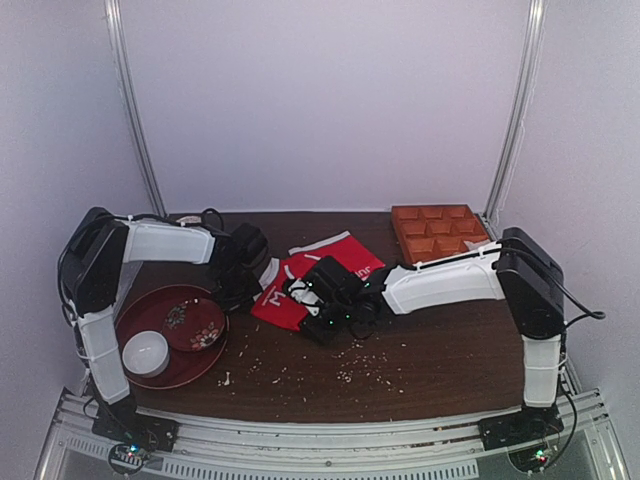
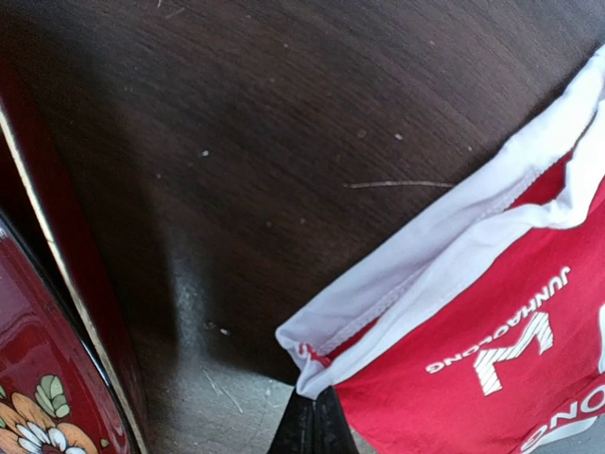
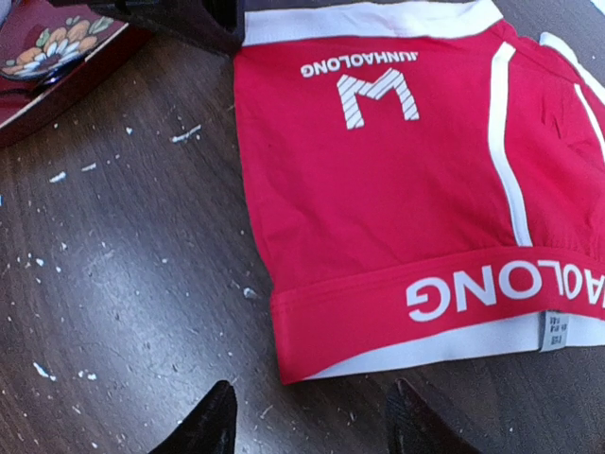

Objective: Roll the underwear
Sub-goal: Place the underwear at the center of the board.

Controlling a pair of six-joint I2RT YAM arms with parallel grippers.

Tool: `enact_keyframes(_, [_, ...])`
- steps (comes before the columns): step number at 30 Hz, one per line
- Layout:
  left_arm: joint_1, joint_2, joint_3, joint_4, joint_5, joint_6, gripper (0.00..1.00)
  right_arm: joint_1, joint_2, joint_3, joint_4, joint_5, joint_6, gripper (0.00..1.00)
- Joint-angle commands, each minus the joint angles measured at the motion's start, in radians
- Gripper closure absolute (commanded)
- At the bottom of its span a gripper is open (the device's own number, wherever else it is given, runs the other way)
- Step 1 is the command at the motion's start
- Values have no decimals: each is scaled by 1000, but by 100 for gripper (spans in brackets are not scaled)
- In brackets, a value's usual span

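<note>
Far left of the counter [image 1: 430, 350] stands a red plate [image 1: 150, 308] bearing a white bowl [image 1: 146, 352], not concerned in the work; just beside it the left pincer [image 2: 307, 430] is fully closed, apparently nipping the white-trimmed corner of the underwear [image 3: 378, 208], which looks slightly lifted there; the garment itself lies spread flat at mid-counter, lettering uppermost, no turn of a roll visible anywhere; the right pincer [image 3: 312, 426] hangs at the waistband edge, jaws roughly half apart, holding nothing; an orange compartment tray [image 1: 438, 230] sits far right, well apart. Judgement: grips only being taken; the rolling itself is wholly outstanding.
</note>
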Motion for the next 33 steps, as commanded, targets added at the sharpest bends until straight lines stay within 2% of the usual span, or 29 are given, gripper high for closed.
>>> enact_keyframes(1, [7, -19, 10, -9, 4, -9, 100, 10, 30, 50, 42, 33, -16, 48])
enact_keyframes(8, [9, -14, 14, -13, 10, -13, 100, 10, 96, 70, 44, 42, -32, 52])
enact_keyframes(10, [8, -13, 14, -14, 10, -16, 100, 9, 105, 70, 43, 30, -32, 55])
enact_keyframes(17, [13, -11, 23, -13, 13, -16, 100, 10, 120, 66, 49, 29, -15, 56])
enact_keyframes(26, [17, -8, 38, -17, 18, -4, 100, 10, 129, 62, 41, 34, -4, 89])
enact_keyframes(28, [18, -11, 41, -23, 19, -3, 100, 10, 121, 59, 35, 31, 4, 100])
enact_keyframes(33, [18, -49, 44, -54, 10, 0, 100, 12, 62, 44, 22, -15, 41, 100])
